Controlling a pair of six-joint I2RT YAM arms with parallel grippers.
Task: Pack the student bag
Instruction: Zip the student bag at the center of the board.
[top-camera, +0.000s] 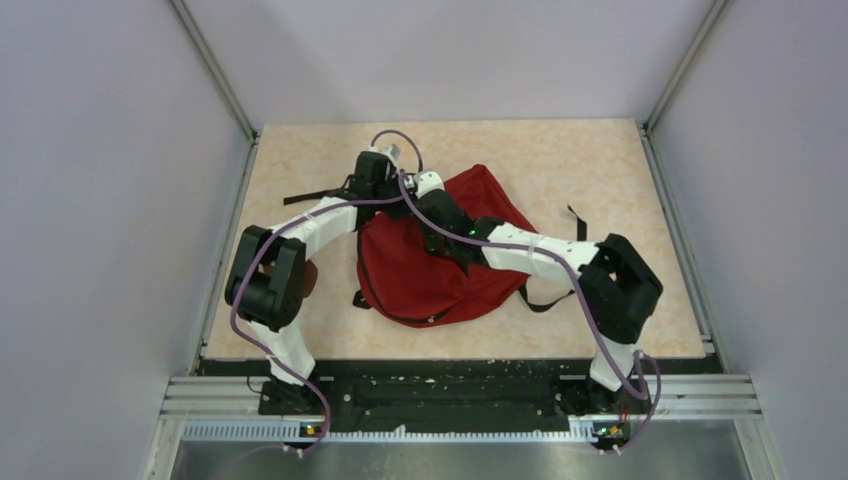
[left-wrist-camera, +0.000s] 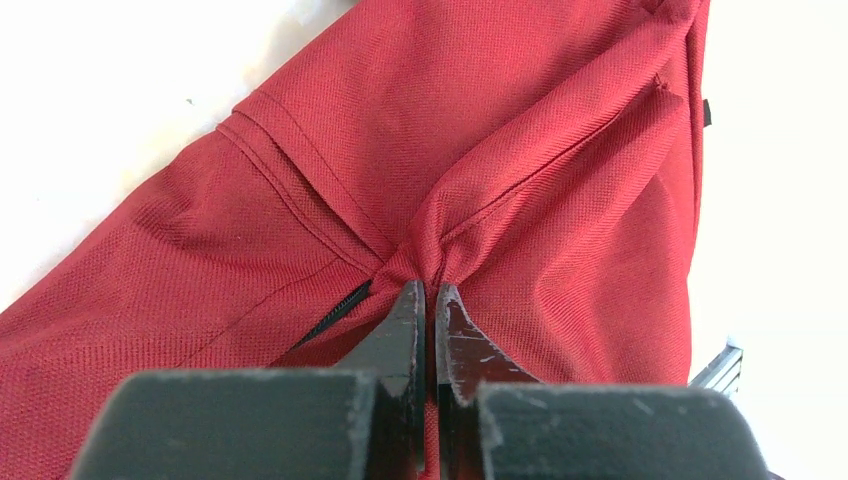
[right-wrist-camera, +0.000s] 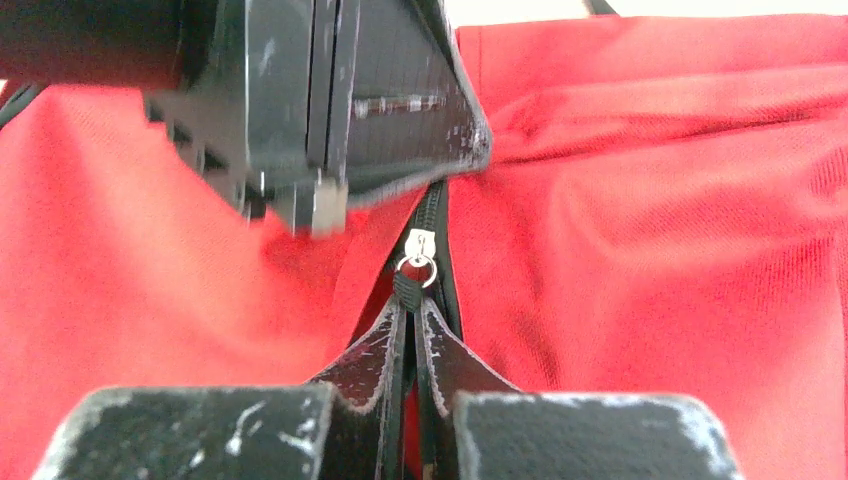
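The left gripper (left-wrist-camera: 428, 292) pinches a fold of the bag (top-camera: 430, 285); just beside it, the right gripper (right-wrist-camera: 412, 305) clamps the zipper pull (right-wrist-camera: 417, 262).

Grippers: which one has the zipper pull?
The right gripper: it is shut on the black pull hanging from the silver slider. The left gripper pinches only bunched fabric of the bag.

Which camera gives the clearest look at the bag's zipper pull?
The right wrist view: the zipper pull sits beyond the right gripper, which is shut on its tab. The left wrist view shows only a short stretch of zipper teeth on the student bag; the top view hides it behind the arms.
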